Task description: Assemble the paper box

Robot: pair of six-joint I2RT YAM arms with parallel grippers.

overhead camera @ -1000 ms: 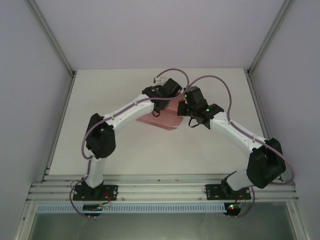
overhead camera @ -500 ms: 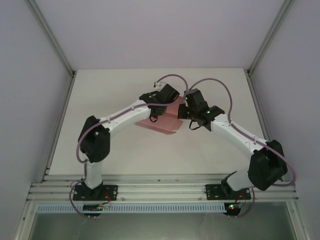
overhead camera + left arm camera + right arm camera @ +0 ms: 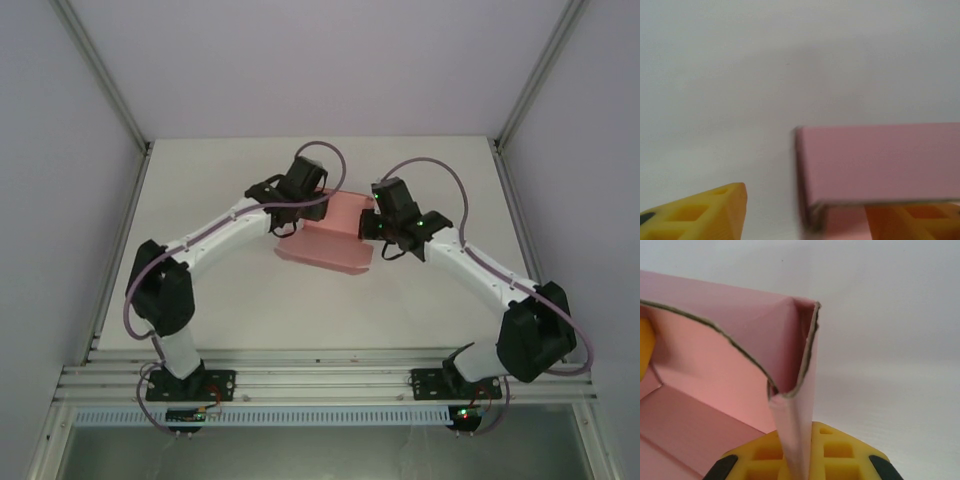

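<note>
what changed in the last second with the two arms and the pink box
The left end effector opened, apparently letting go of the paper box, and its arm swung out to the left, uncovering more of the box. The right end effector stayed shut on the box's right wall and barely moved. The box stayed roughly in place.

Soft, even light falls from above onto the white table [image 3: 250, 300], with no glare and only faint grey shadows beside the paper box [image 3: 880, 160]. The left wrist view is blurry, edges smeared. The right wrist view looks crisper.
</note>
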